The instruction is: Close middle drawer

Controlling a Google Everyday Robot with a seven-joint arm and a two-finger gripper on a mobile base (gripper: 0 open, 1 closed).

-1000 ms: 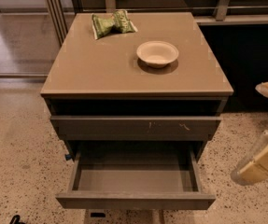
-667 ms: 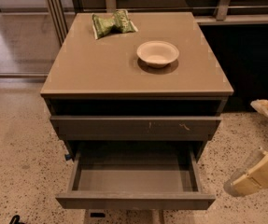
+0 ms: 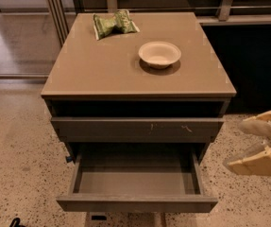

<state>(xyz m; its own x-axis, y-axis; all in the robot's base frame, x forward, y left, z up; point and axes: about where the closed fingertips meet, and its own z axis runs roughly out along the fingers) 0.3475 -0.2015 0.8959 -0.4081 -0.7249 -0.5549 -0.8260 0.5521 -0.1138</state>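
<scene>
Since a moment ago the gripper (image 3: 238,145) has slid a little to the left, closer to the cabinet, and its top finger (image 3: 260,125) has come down lower. It hangs at the right edge of the view, over the speckled floor (image 3: 17,145), near the right front corner of the cabinet but not touching it. Its two pale fingers are spread apart and nothing is between them. The middle drawer (image 3: 137,203) is the lowest one you can see, and it is pulled far out toward the near side. Its inside is bare and grey, and its flat front has no handle. Just above it is another drawer (image 3: 125,129) with small white scratches on its front, and that one is pushed in. Above that is a dark gap under the worktop (image 3: 97,70). On the worktop a small white bowl (image 3: 159,54) sits toward the right, and a green snack bag (image 3: 115,23) lies at the far side, left of the bowl and apart from it.
</scene>
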